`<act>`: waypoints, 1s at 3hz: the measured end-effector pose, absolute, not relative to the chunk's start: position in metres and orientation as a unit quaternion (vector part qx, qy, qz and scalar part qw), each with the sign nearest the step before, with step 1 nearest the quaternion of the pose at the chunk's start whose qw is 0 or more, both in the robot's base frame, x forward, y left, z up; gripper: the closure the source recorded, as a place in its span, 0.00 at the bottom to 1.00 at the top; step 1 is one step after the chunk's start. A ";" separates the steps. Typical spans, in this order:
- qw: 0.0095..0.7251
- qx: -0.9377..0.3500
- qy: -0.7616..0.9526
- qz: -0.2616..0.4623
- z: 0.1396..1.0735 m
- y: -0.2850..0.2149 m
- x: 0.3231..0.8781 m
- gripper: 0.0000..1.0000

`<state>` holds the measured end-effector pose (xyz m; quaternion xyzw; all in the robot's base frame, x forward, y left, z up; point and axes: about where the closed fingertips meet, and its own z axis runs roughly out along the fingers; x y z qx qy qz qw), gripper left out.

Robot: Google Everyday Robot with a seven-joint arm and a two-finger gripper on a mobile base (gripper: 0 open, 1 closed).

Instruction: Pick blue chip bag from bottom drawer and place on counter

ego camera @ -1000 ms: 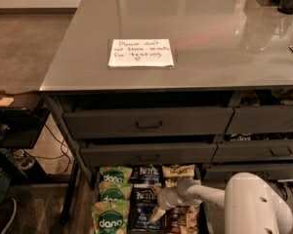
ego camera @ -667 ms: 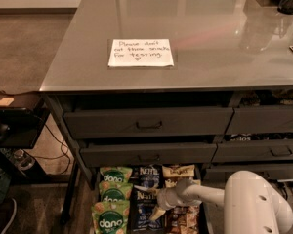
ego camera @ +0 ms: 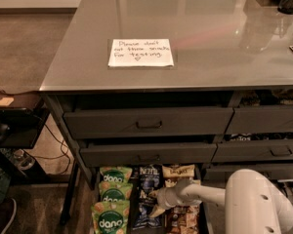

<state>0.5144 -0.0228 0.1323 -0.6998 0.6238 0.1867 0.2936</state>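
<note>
One view, looking down. Low in the open bottom drawer (ego camera: 96, 194), the hand (ego camera: 154, 210) points down onto the middle column of dark bags; it is pinching, nearly shut. The blue chip bag (ego camera: 149, 175) lies just behind the hand, toward the shut drawer fronts. Green dang bags (ego camera: 112, 220) fill the row on the hand's side away from the arm, and tan-and-brown bags (ego camera: 178, 171) lie on its arm side. The glossy bags overlap tightly, so a grip could slip or drag a neighbour along. The worktop (ego camera: 215, 43) and its note (ego camera: 140, 52) are well above the hand.
</note>
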 end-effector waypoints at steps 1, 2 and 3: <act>0.298 -0.704 0.619 0.180 0.145 -0.024 0.514 1.00; 0.305 -0.706 0.611 0.185 0.167 -0.024 0.514 1.00; 0.314 -0.707 0.607 0.183 0.198 -0.023 0.515 1.00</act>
